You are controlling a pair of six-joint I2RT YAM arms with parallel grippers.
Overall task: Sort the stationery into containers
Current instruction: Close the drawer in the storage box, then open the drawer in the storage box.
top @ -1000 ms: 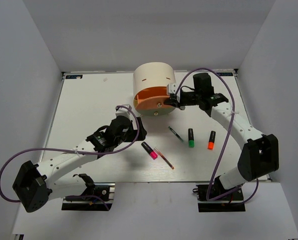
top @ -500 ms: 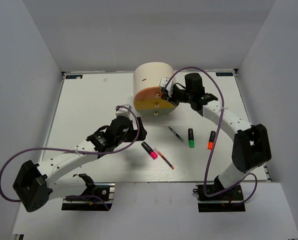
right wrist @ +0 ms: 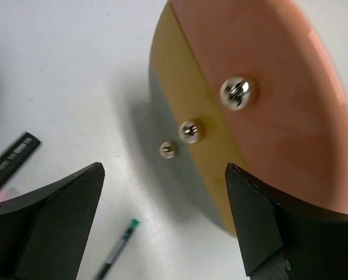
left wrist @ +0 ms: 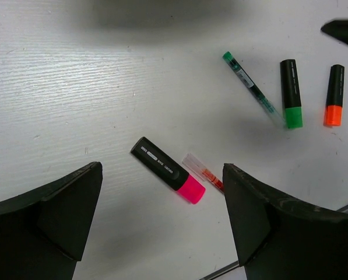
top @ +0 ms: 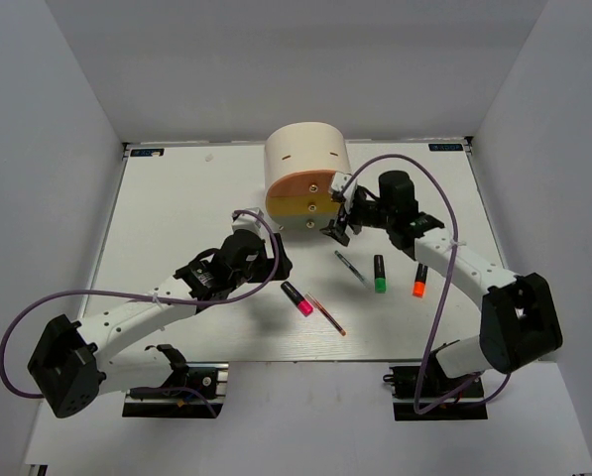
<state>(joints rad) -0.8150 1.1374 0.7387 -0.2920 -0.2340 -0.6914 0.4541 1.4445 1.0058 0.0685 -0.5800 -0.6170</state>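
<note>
The cream arch-topped cabinet [top: 305, 159] stands at the table's back centre, its orange drawer [right wrist: 284, 87], yellow drawer [right wrist: 182, 87] and grey-green drawer [right wrist: 179, 175] all pushed in, fronts flush. My right gripper [top: 335, 210] hangs open just in front of them, holding nothing. A pink highlighter [left wrist: 168, 170] and a red pen [left wrist: 204, 172] lie below my open left gripper [top: 274, 260]. A thin dark pen [top: 349, 266], a green highlighter [top: 379, 274] and an orange highlighter [top: 419, 279] lie to the right.
Grey walls close in the white table [top: 177, 208] on the left, back and right. Purple cables loop off both arms. The pens and highlighters lie close together in the near-centre strip.
The orange drawer, pulled out a second ago, is now pushed in. My right gripper has opened and drawn back from the cabinet front. The left arm has barely moved.
</note>
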